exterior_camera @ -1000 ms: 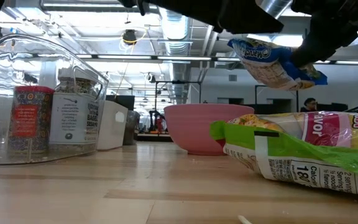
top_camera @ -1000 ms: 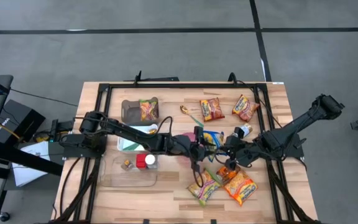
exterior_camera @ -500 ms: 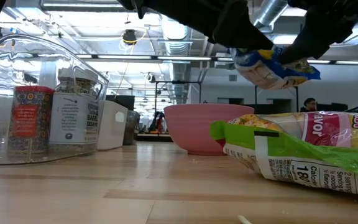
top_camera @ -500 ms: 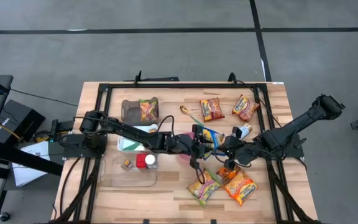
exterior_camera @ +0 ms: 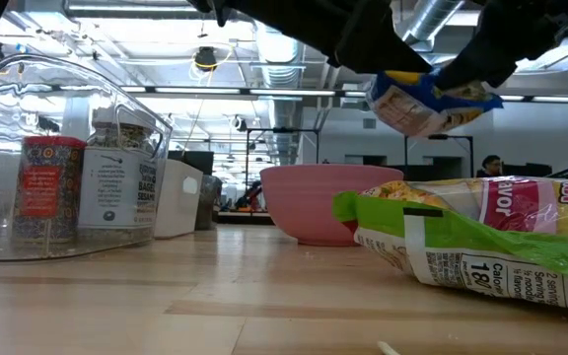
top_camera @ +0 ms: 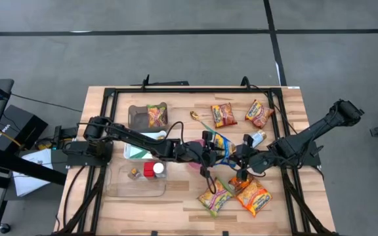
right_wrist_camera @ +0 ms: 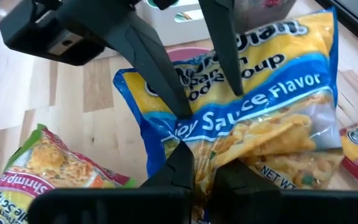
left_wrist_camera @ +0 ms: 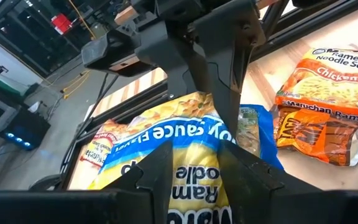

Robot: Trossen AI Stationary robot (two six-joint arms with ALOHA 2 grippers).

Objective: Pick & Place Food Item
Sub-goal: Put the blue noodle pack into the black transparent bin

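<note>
A blue and yellow ramen packet [top_camera: 223, 143] hangs in the air at the table's middle, between my two grippers. My left gripper [top_camera: 210, 147] comes from the left and is part open around it. My right gripper [top_camera: 239, 156] comes from the right and is shut on it. In the low view the packet [exterior_camera: 427, 99] hangs above and to the right of a pink bowl [exterior_camera: 328, 202]. The packet also shows in the left wrist view [left_wrist_camera: 185, 134] and in the right wrist view [right_wrist_camera: 253, 106]. My left gripper has the packet's left end [left_wrist_camera: 194, 158] between its two part-open fingers. The fingers come about level from the table's left side. The packet is lifted clear of the table. My right gripper pinches the opposite end [right_wrist_camera: 205, 142] between its two fingers, slanting down from the table's right side. The packet hangs spread out from my right gripper.
Ramen packets lie at the front [top_camera: 215, 196] [top_camera: 254, 196] and at the back right [top_camera: 224, 115] [top_camera: 259, 113]. A green-edged packet [exterior_camera: 481, 237] lies close to the low camera. A clear tub with spice jars [top_camera: 140, 174] stands front left, and a white bin [top_camera: 143, 141] and a tray [top_camera: 148, 116] stand behind it.
My right gripper has gone toward the table's left with the packet, closer to my left gripper. The packet has turned a little and is still spread out between the two grippers.
</note>
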